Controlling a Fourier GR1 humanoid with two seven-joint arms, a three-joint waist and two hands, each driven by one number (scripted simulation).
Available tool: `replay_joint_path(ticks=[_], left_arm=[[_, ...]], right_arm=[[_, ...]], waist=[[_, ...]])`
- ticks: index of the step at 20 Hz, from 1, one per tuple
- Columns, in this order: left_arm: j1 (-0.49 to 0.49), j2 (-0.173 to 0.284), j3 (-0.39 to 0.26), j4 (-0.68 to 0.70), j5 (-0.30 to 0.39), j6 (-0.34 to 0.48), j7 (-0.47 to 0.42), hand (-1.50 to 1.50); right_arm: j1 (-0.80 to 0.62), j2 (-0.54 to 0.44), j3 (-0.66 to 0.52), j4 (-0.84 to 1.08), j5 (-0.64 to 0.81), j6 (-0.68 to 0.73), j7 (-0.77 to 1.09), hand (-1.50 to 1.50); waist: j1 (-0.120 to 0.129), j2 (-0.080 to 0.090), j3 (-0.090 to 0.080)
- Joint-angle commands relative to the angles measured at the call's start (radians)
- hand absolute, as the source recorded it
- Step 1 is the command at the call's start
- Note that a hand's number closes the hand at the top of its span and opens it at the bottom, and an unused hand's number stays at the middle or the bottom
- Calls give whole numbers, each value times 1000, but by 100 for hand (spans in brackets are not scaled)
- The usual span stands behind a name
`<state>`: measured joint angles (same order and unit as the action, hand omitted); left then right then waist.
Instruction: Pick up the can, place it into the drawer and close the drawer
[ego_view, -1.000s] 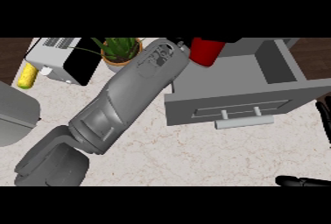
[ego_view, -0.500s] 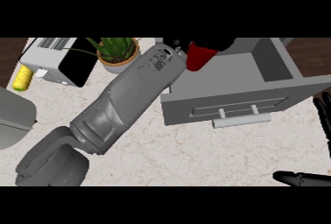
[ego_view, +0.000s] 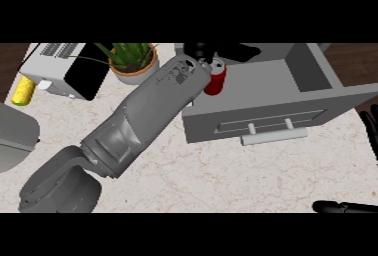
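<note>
A red can (ego_view: 214, 80) stands free of my left hand (ego_view: 201, 50), whose black fingers are open behind its top. The grey left forearm runs up from the lower left to the top middle of the head view. The can is at the left wall of the open grey drawer (ego_view: 310, 75), wholly inside it. The drawer's front has a pale bar handle (ego_view: 275, 135) facing me. My right hand (ego_view: 341, 206) rests at the lower right corner with straight fingers, and more of its fingers show at the right edge.
A potted plant (ego_view: 133, 62) stands just left of my left forearm. A white appliance with a black side (ego_view: 59, 70) and a yellow corn cob (ego_view: 23, 91) lie at the back left. A grey rounded object (ego_view: 15, 135) sits at the left edge.
My left hand has carried the can leftward and nearer in the view, from above the drawer's back left corner to its left wall. The right hand has barely moved.
</note>
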<state>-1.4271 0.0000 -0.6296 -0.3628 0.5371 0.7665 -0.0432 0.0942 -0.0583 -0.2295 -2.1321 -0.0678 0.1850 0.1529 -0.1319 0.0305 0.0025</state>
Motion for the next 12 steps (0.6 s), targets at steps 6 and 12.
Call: replay_joint_path(ticks=[6,12], left_arm=[[22,0,10,-41,83,46,-24,-150],[6,0,18,-63,136,43,-39,-150]], right_arm=[[-17,-80,3,-61,140,17,-73,-150],[-16,-126,43,-80,274,25,-131,-150]], waist=[[-8,1,0],[13,-3,-1]])
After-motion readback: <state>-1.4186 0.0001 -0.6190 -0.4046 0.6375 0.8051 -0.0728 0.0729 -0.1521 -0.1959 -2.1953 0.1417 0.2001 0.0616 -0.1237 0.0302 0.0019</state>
